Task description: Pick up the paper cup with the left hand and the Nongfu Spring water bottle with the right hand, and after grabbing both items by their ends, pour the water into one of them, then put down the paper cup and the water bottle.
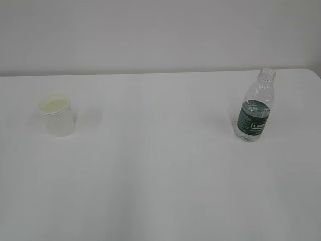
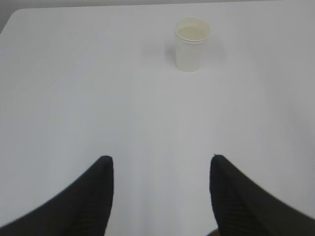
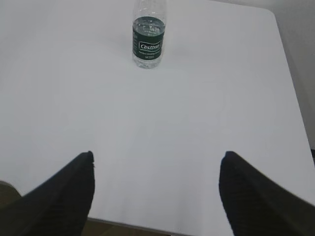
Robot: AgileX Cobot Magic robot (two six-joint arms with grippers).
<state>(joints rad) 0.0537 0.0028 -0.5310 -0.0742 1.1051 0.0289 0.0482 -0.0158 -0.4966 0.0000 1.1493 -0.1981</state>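
1. Desk [image 1: 160,191], white and bare, is carrying both things well apart: one toward its left edge, one toward its right edge near the far right corner.
2. Cestbon water bottle [image 1: 255,108] is standing upright and capless near the right edge, with water [image 3: 147,28] showing only partway up. I judge it light, thin-walled and easy to dent, with smooth plastic that may slip. A hold low on the ribbed body, at the label band, is looking safest.
3. Paper cup [image 1: 56,114] is standing upright near the left edge, mouth up. It is likely very light and soft, so a hard squeeze would crush it. A gentle hold near the base seems best.
4. Right hand [image 3: 156,160] is hanging wide open and empty, well short of the bottle.
5. Left hand [image 2: 161,162] is spread moderately wide, empty, well short of the cup.
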